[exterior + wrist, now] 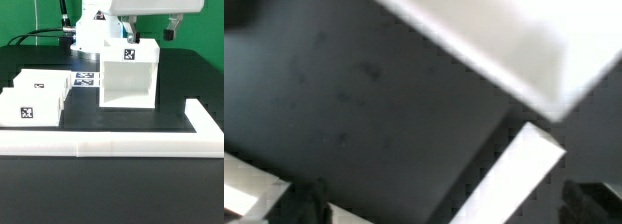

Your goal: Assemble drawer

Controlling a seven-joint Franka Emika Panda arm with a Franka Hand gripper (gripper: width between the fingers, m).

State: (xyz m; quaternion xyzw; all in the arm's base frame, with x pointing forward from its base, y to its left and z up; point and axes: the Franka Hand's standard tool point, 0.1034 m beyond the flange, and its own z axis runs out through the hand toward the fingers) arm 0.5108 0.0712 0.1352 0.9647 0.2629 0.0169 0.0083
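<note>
The drawer's large hollow white shell [128, 75] stands upright on the black table, its open side facing the front and a tag on its top edge. Two smaller flat white boxes [30, 102] [47, 82] lie one behind the other at the exterior view's left. My gripper [150, 31] hangs just above the shell's top with its dark fingers [172, 30] spread wide, holding nothing. The wrist view is blurred: it shows black table, a white slab [509, 50] and a narrow white edge [519, 175] running between the spread fingertips [589, 205]. I cannot tell which part these are.
A long low white L-shaped border rail [110, 147] runs along the front and up the exterior view's right side [206, 122]. The marker board [86, 78] lies flat between the boxes and the shell. The arm's base [95, 30] stands behind.
</note>
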